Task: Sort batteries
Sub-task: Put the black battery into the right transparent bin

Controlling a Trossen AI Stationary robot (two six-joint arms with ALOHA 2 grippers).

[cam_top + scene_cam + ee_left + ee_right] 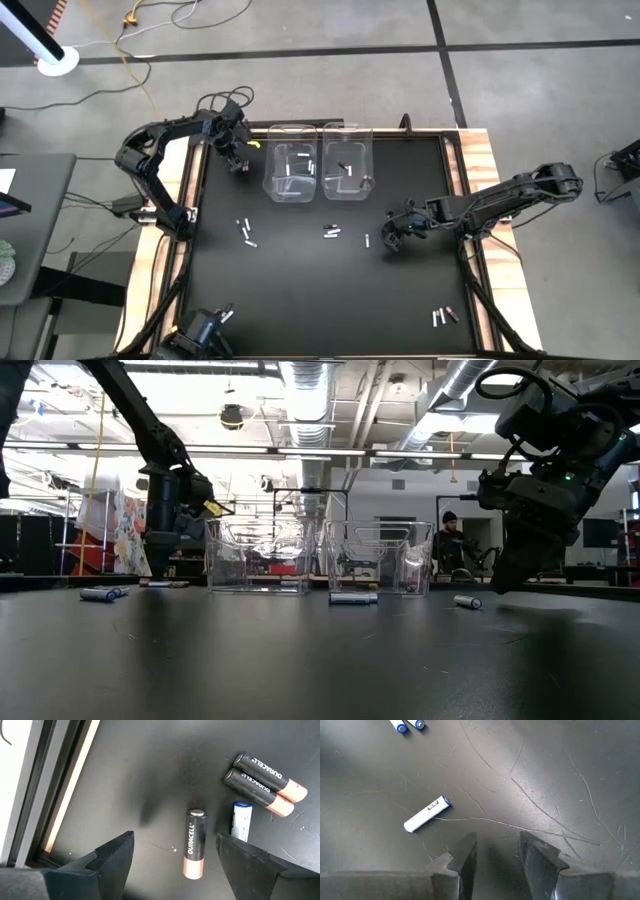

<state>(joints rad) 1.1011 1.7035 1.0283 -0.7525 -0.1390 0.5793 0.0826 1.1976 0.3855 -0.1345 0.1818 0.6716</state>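
Batteries lie loose on the black table: a cluster at the left (245, 232), three in the middle (332, 232), one white battery (367, 240) and a few near the front right (445, 316). My left gripper (238, 162) is open and empty at the far left, beside the left clear bin (291, 172). Its wrist view shows a dark-and-copper battery (195, 843), a white one (242, 821) and two more dark-and-copper ones (265, 784) ahead of the fingers. My right gripper (392, 238) is open by a narrow gap and empty, just above the table, close to the white battery (426, 814).
Two clear plastic bins stand side by side at the table's far middle, the left one (258, 555) and the right one (347, 172), each with small batteries inside. A raised wooden rim (480, 160) frames the table. A person (450, 545) shows in the room behind.
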